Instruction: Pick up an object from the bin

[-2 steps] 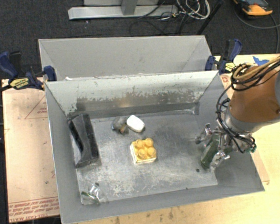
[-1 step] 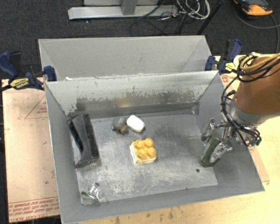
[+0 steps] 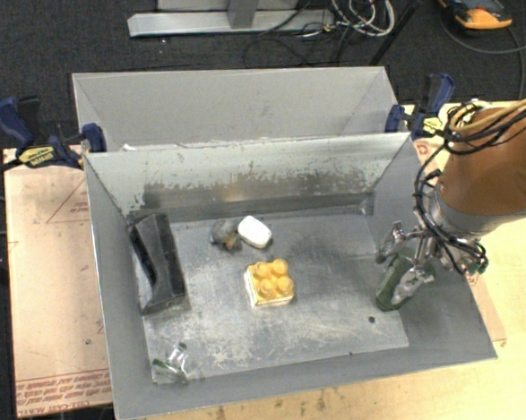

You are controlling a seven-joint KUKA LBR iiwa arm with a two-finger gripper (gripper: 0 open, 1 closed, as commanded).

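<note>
My arm (image 3: pixel 504 163) reaches in from the right, wrapped in an orange-brown cover (image 3: pixel 486 184) with dark cables (image 3: pixel 471 124) looped over it. Beneath the metal wrist (image 3: pixel 441 233), my gripper (image 3: pixel 395 290) hangs low, slanting down and to the left rather than pointing straight down.

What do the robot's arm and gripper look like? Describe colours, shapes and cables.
The arm wears a bulky, rounded orange-brown cover, with thin dark cables looping over it. The gripper is a cluster of silver metal brackets and rods, darker towards its tip.
</note>
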